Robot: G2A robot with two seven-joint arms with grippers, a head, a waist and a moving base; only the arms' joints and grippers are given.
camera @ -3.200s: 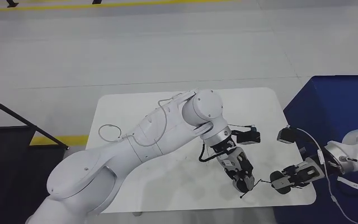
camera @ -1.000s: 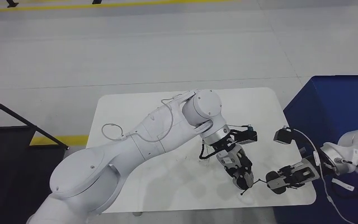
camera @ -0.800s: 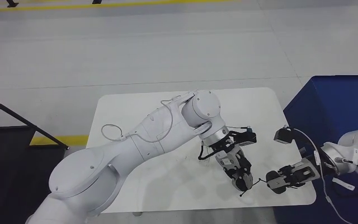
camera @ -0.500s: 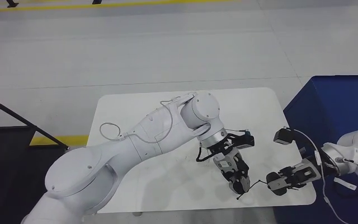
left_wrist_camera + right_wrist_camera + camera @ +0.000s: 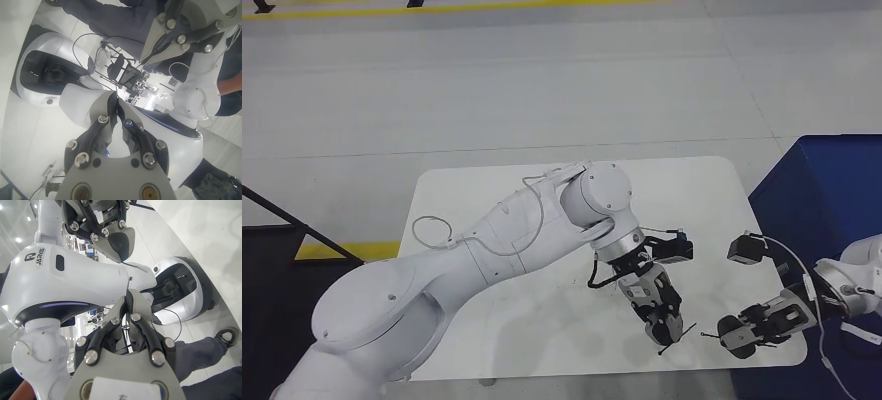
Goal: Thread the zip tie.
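Observation:
The zip tie shows as thin black strips. My left gripper (image 5: 669, 338) hangs over the white table's (image 5: 482, 260) front right part, shut on a black strip (image 5: 680, 336) that sticks out sideways past its fingertips. In the right wrist view that strip (image 5: 135, 266) points at my right gripper (image 5: 127, 294), which is shut on a thin upright strip with a small square head (image 5: 130, 278). In the top view the right gripper (image 5: 725, 338) sits at the table's right front corner, a short gap from the left one. Whether the two strips are joined, I cannot tell.
A blue box (image 5: 822, 190) stands just off the table's right edge, close behind the right arm. The left arm lies diagonally over the middle of the table. Bare table surface stretches along the back and left.
The left gripper has drawn back to the left and toward the front edge. The strip ends that nearly met a second ago are now apart. The right gripper has shifted slightly toward the front.

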